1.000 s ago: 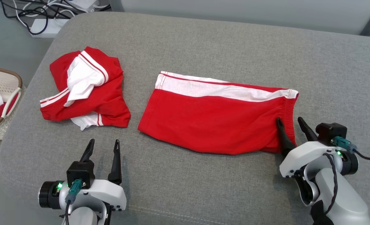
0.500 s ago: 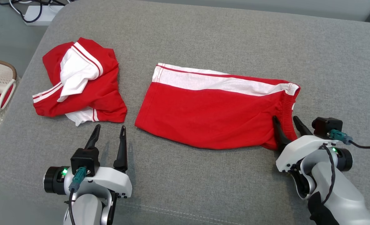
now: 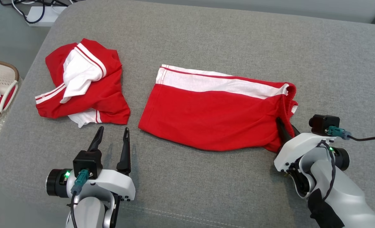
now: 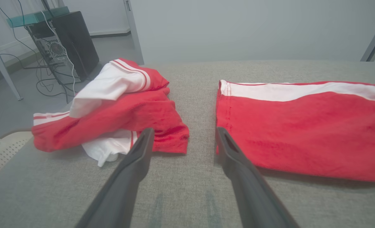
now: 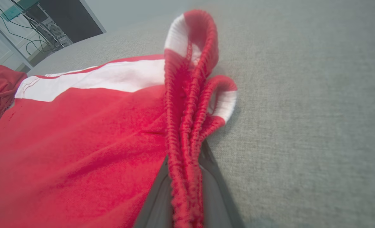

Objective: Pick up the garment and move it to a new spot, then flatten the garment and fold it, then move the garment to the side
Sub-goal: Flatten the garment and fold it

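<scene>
Ribbed waistband [image 5: 187, 95] of the red garment [image 5: 79, 136] pinched in the right end effector [image 5: 185, 158]
Waistband bunched upright between the dark fingers [image 5: 215, 190]; white stripe running leftwards; grey upholstered surface [image 5: 301, 110] beneath; blurred upper left, seemingly a computer tower [image 5: 70, 15]

Bright even diffuse light; soft faint shadows; wrist views bowed at edges; close garment [image 5: 184, 177] blurred.

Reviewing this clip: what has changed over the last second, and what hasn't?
The right gripper has closed on the waistband of the red shorts, which now bunches up in its grip. The left gripper stays open over the grey cushion, holding nothing. The crumpled garment lies where it was; the head camera shifted a little.
</scene>
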`<state>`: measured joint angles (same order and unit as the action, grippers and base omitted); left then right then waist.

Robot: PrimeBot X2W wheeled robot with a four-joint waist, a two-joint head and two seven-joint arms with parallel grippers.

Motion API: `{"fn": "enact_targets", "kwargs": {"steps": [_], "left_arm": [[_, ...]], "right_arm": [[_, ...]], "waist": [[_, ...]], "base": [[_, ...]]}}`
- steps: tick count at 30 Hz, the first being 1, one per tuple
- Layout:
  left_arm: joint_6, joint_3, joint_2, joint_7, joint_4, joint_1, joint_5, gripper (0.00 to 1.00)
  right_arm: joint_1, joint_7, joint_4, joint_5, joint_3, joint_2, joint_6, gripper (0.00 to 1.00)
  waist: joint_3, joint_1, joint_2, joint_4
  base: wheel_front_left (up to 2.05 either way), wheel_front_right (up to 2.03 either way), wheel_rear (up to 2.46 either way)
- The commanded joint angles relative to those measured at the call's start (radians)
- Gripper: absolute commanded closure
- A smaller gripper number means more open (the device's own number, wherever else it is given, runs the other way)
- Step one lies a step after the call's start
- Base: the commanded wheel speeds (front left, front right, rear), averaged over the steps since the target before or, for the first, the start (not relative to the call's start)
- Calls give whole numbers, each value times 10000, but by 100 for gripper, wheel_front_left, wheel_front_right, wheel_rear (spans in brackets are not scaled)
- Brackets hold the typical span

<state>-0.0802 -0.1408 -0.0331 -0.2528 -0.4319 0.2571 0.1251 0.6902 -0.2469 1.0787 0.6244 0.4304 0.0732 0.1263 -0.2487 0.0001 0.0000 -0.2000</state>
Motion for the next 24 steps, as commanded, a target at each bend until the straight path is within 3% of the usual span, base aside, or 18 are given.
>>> {"fn": "enact_targets", "kwargs": {"steps": [1, 15, 24], "left_arm": [[-48, 324, -172, -89, 205, 282, 79, 0], [17, 244, -172, -89, 158, 109, 141, 0], [-22, -42, -172, -90, 95, 86, 270, 0]], "right_arm": [[-127, -42, 31, 106, 189, -220, 44, 100], [-744, -147, -994, 14, -569, 640, 44, 100], [-598, -148, -1041, -464, -949, 1603, 44, 100]], "waist": [[51, -1, 0, 53], [722, -1, 0, 1288], [779, -1, 0, 1764]], "base": [[0, 0, 0], [0, 0, 0], [0, 0, 0]]}}
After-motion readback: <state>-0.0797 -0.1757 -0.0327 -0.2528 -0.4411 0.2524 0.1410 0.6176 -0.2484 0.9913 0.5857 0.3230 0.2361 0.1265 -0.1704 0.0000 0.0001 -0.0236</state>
